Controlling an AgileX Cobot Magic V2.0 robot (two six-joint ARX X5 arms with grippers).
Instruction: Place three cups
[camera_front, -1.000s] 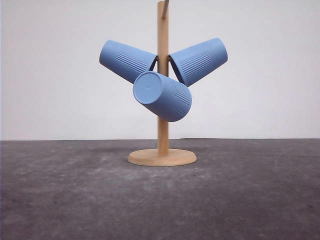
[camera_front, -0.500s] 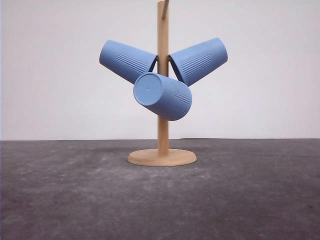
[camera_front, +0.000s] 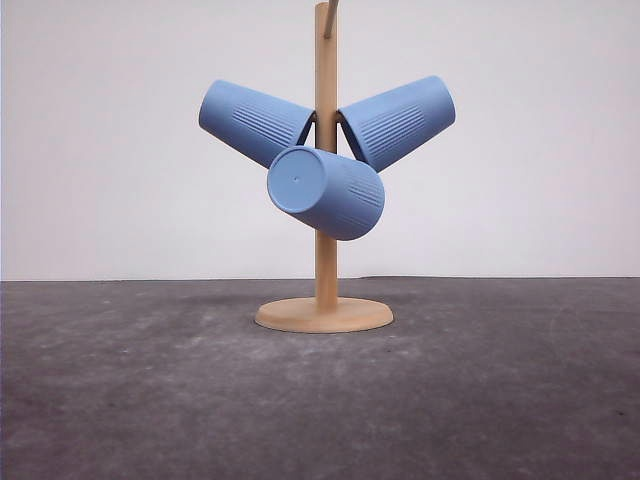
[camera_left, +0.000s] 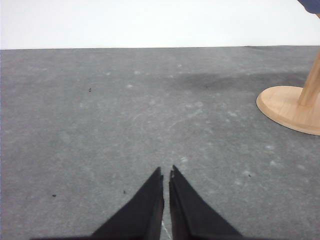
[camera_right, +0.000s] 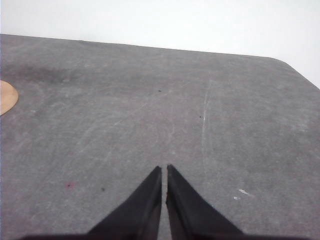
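While three cups hang on rack, left fingers and right fingers nearly touching, empty.

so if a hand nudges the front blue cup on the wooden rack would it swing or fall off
Probably swings: the front cup hangs tilted on a peg of the wooden rack, base toward the camera. It looks like light plastic, so a nudge may slide it off. The tall rack's narrow round base could rock.

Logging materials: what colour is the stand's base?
Light wood tan; the base shows best in the front view.
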